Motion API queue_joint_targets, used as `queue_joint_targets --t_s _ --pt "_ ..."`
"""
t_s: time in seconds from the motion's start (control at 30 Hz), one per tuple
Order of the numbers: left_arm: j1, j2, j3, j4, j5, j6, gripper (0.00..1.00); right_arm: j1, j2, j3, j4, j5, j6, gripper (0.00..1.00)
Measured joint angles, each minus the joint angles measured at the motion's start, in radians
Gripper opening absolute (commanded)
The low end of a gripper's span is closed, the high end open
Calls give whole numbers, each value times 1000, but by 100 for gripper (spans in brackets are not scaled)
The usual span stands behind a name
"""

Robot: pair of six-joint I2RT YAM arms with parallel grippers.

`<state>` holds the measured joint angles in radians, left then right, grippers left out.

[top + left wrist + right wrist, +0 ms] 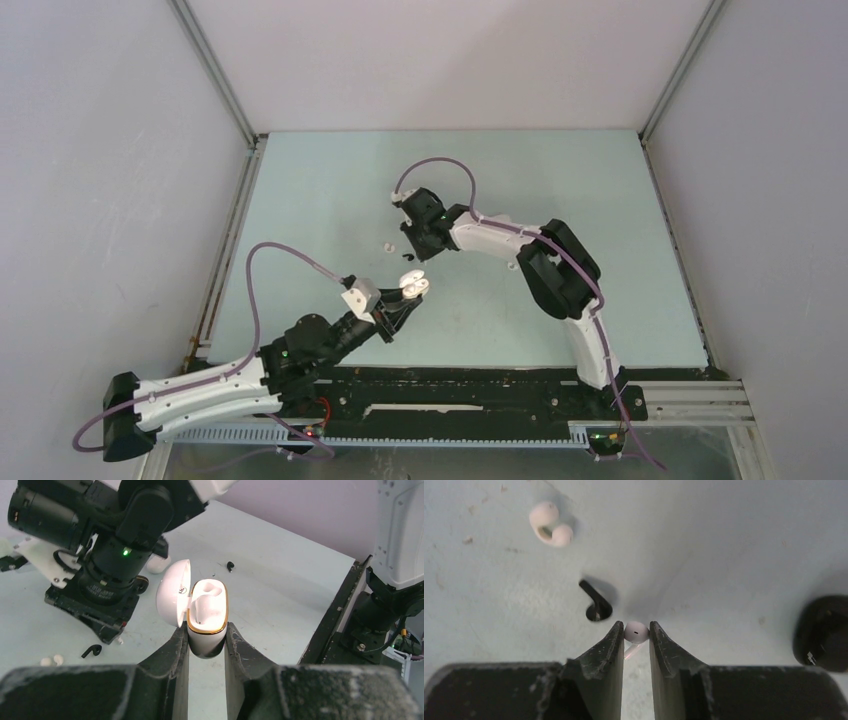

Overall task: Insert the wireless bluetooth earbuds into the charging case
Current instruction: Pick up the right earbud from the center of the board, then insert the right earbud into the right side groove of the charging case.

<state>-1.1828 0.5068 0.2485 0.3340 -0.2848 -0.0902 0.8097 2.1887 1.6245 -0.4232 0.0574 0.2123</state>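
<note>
Your left gripper [206, 632] has its jaws pinching the open white case [207, 605] around its lower body, lid swung aside; your right gripper [636, 630] sits low at the table [724, 540] a little beyond the case, jaws pinching a white earbud [636, 632] by its head at the very tips; that thin hold could let it twist or pop free on the lift; the black earbud [596, 605] just beside it could get nudged; a tilted stem would likely jam at the case's rim.
</note>
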Motion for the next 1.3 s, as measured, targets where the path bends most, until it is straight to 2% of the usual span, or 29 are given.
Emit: queue_joint_targets --t_s 0.2,0.47,0.6,0.9,1.1,1.2,1.3 --pt "0 0 -55 52 -1 -16 0 -10 -163 -92 -19 23 -61 0" --pt "0 93 -122 201 -5 -42 0 -111 -567 -239 1 23 -172 0" --pt "0 174 -123 277 -4 -43 0 -152 -702 -258 19 17 -246 0" --pt "0 272 -98 375 -4 -42 0 -184 -852 -263 123 -11 -457 0" --pt "0 296 -69 439 -4 -34 0 -175 -919 -258 150 -52 -536 0" --pt "0 301 -60 465 -3 -21 0 -142 -989 -267 162 -80 -571 0" --pt "0 301 -55 482 2 -6 0 -53 -1091 -319 193 -91 -625 0"
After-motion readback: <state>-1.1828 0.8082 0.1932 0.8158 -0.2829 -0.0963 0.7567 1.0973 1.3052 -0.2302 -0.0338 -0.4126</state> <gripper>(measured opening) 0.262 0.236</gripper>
